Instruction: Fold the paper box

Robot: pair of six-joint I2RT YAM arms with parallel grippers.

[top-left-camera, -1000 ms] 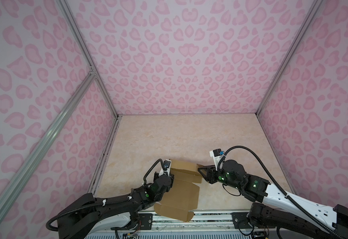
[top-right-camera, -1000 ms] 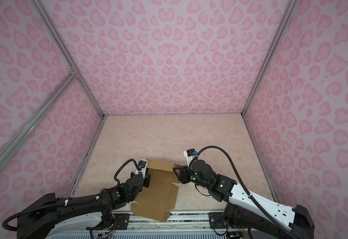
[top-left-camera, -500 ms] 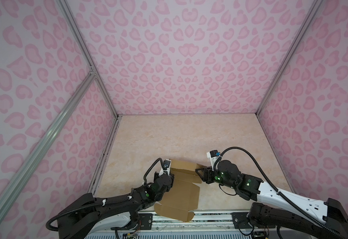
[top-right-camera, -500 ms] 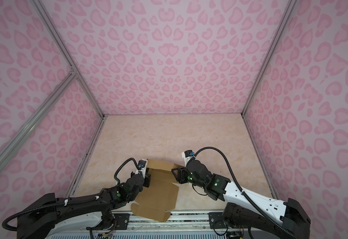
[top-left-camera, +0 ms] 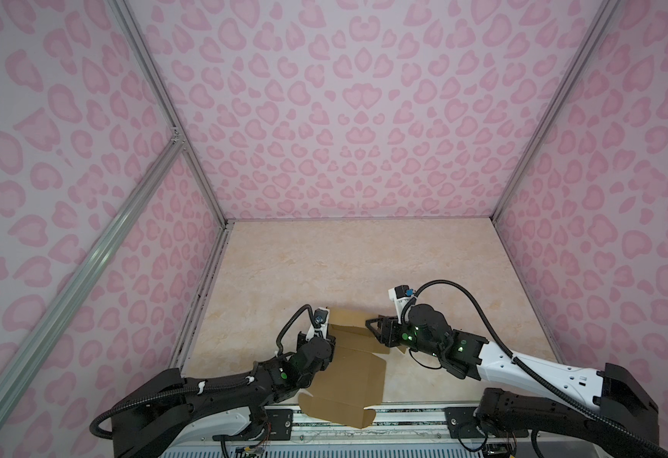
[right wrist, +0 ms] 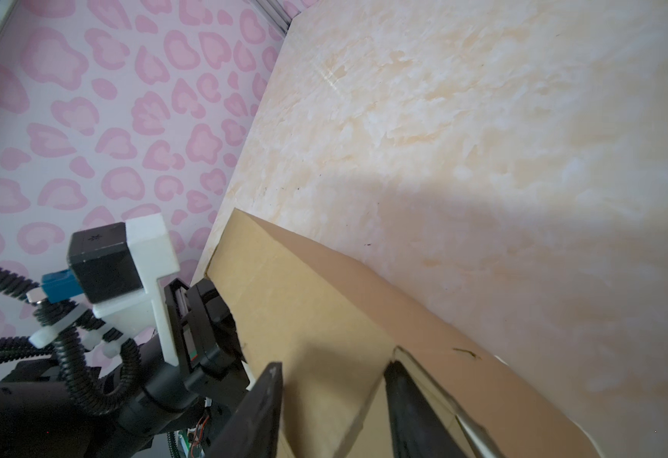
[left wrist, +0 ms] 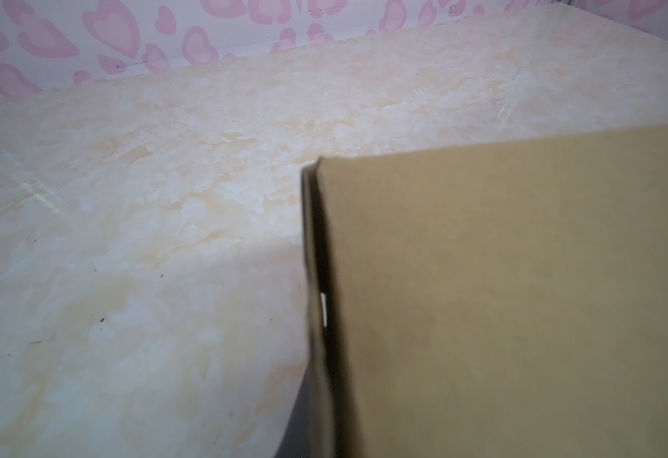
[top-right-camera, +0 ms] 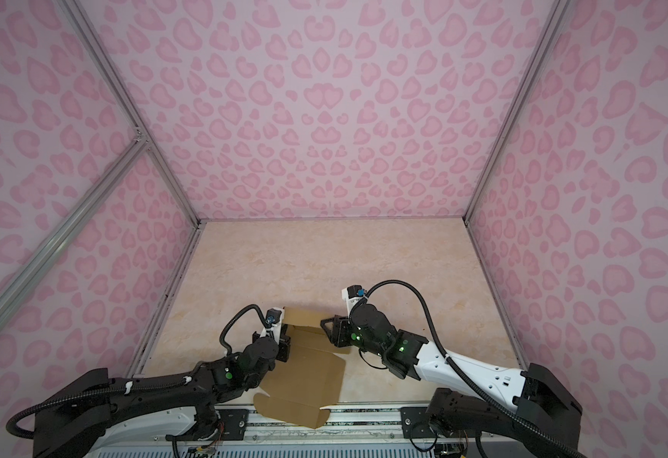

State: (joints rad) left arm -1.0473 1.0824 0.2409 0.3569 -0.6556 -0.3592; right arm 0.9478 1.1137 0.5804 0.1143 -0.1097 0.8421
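Note:
The paper box (top-left-camera: 348, 376) is a brown cardboard piece lying at the table's front centre in both top views, its far end partly folded up (top-right-camera: 304, 317). My left gripper (top-left-camera: 327, 340) is shut on the upright left side panel; in the left wrist view that doubled panel (left wrist: 503, 297) hides the fingers. My right gripper (top-left-camera: 372, 327) reaches in from the right at the far right corner. In the right wrist view the right gripper (right wrist: 332, 366) stands open over the cardboard floor (right wrist: 304, 317), with a raised flap edge (right wrist: 423, 368) alongside one finger.
The marble-patterned table (top-left-camera: 344, 269) stretches back behind the box. Pink heart-patterned walls (top-left-camera: 344, 119) close in the left, right and far sides. A metal rail (top-left-camera: 411, 416) runs along the front edge, and the box's near end overhangs it.
My right gripper has moved left, up to the box's far right corner. The left arm and the box have stayed where they were.

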